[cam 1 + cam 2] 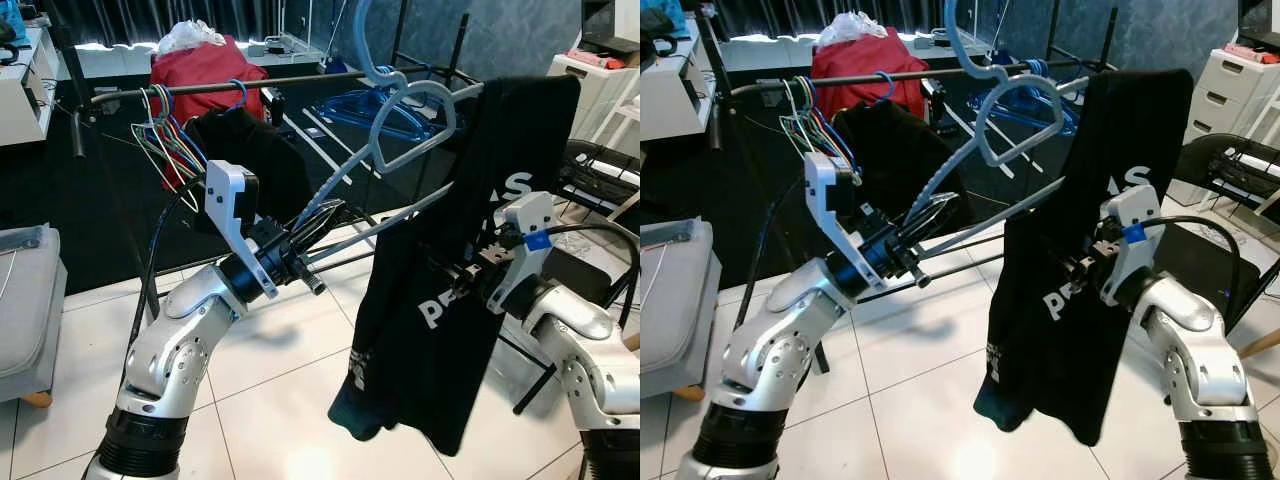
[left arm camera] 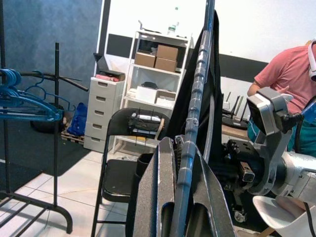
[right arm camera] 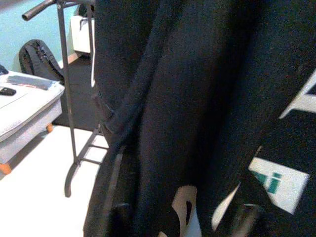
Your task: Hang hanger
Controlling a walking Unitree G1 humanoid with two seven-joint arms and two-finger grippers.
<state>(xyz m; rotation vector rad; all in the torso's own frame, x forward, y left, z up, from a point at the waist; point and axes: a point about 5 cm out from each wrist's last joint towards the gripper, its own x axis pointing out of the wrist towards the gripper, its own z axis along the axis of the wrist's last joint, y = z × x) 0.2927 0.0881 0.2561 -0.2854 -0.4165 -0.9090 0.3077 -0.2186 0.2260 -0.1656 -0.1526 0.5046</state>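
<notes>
A pale blue-grey plastic hanger (image 1: 412, 130) is held up in front of the dark clothes rail (image 1: 300, 80). Its hook (image 1: 372, 60) rises above the rail's right end. A black T-shirt (image 1: 480, 250) with white letters drapes over the hanger's right shoulder and hangs down. My left gripper (image 1: 318, 222) is shut on the hanger's left end; in the left wrist view its fingers (image 2: 163, 187) clamp the ribbed bar (image 2: 195, 98). My right gripper (image 1: 448, 270) presses into the shirt at mid-height, and black fabric (image 3: 197, 98) covers the right wrist view.
Several wire hangers (image 1: 165, 140) and a black garment (image 1: 250, 150) hang on the rail. Blue hangers (image 1: 370, 105) and a red bundle (image 1: 205, 65) lie behind. A grey seat (image 1: 25, 300) stands left, a black folding chair (image 1: 600, 170) right. A person (image 2: 286, 69) sits beyond.
</notes>
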